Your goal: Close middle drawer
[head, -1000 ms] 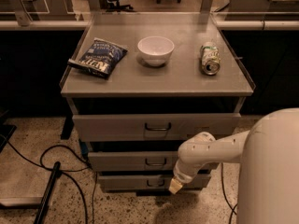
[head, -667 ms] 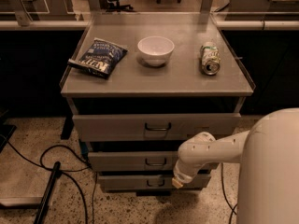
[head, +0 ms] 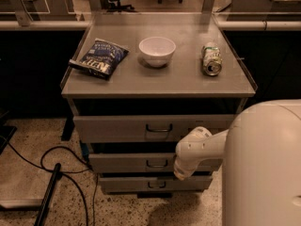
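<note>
The grey metal cabinet (head: 157,86) has three drawers. The middle drawer (head: 136,163) shows a flat grey front with a small dark loop handle (head: 157,163), and a dark gap lies above it. It stands a little forward of the lowest drawer (head: 141,183). My gripper (head: 180,174) is at the end of the white arm (head: 200,147), right against the right part of the middle drawer's front, just right of the handle. The arm hides that part of the front.
The top drawer (head: 122,127) stands out under the cabinet top. A blue snack bag (head: 99,58), a white bowl (head: 157,50) and a can (head: 211,59) lie on top. Black cables (head: 56,161) and a dark bar (head: 47,197) are on the floor at left. My white body (head: 263,168) fills the right.
My gripper has moved a little, at about the same height, to the middle drawer's front. The drawers and the things on top look unchanged.
</note>
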Robot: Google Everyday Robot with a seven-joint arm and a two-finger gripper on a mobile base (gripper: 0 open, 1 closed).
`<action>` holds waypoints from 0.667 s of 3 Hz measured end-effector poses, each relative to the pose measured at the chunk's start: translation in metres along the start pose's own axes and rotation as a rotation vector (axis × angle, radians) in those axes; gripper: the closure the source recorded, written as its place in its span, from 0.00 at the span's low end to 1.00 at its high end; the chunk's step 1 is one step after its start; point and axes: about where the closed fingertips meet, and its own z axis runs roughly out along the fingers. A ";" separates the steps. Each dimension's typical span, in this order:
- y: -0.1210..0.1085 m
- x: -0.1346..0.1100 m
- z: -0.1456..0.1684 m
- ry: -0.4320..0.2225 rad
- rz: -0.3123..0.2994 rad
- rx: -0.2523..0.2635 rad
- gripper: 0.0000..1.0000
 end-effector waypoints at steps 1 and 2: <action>-0.016 -0.005 -0.002 0.013 0.008 0.053 1.00; -0.017 -0.004 -0.002 0.014 0.011 0.056 0.83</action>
